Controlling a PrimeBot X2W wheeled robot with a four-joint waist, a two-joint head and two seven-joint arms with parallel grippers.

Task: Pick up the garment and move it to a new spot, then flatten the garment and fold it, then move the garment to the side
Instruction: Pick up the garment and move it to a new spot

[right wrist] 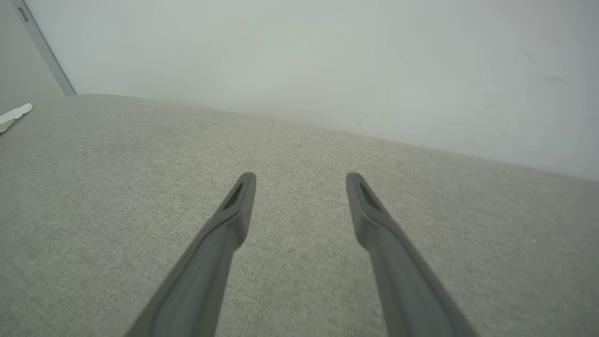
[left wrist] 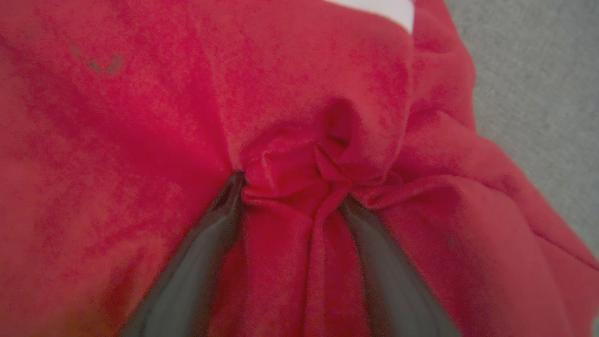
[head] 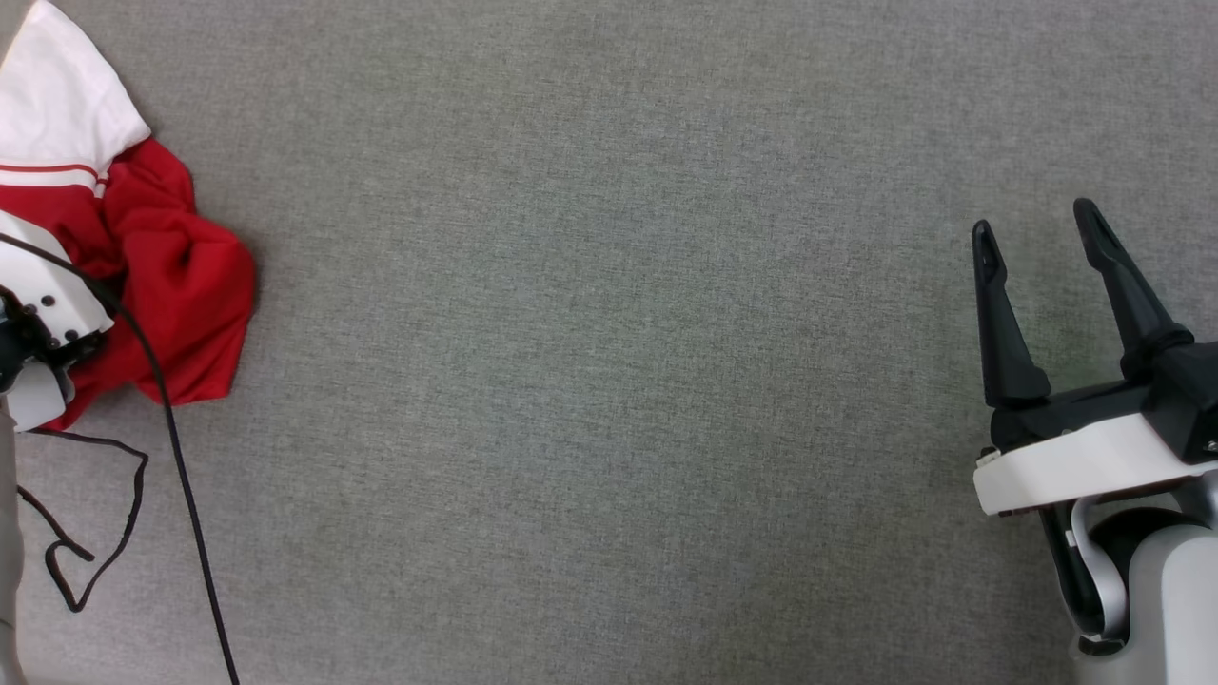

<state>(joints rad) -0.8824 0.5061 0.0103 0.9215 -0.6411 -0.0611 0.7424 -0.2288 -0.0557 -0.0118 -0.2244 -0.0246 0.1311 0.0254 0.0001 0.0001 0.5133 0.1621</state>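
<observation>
Garment (head: 181, 276) crumpled on grey surface (head: 609, 400), left jaws apart with red cloth bunched between, right jaws open

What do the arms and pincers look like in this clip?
Right pincer: two long, tapering black fingers on a black base, white wrist collar, pale grey forearm. Left pincer: same dark fingers; white wrist housing with small dark holes, black cable trailing from it.

Grey woven fabric surface (head: 609, 381) runs back to a plain pale wall (right wrist: 327, 56), evenly lit.
</observation>
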